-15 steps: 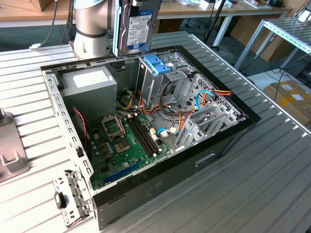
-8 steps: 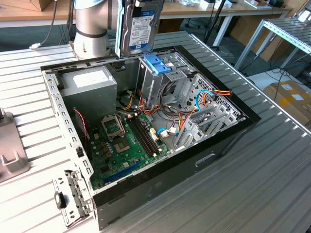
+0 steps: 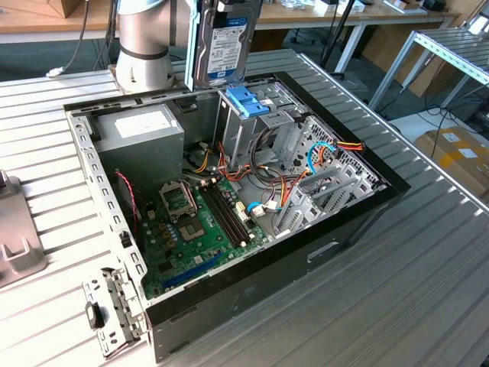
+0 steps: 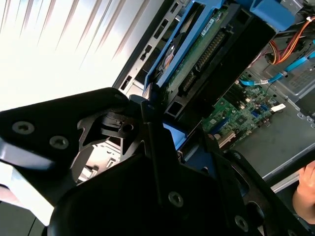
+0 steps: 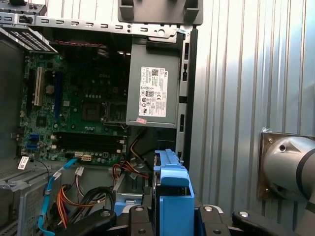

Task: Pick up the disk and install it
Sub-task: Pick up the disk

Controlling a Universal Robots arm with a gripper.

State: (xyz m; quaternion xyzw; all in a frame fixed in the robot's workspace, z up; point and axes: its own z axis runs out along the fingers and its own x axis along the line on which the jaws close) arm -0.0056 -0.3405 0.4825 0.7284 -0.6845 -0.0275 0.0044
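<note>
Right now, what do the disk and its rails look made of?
The disk: dark grey metal by its dull sheen, with a white paper-like label. The rails: probably blue plastic, going by the even colour and smooth moulded shape.

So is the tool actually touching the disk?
Touching: in the first wrist view the tool clamps the disk by its blue rail, on both sides.

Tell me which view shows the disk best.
The exterior view: the disk hangs upright above the open case, label facing the camera. The second wrist view shows its circuit-board side; the first wrist view, its blue rail end-on.
</note>
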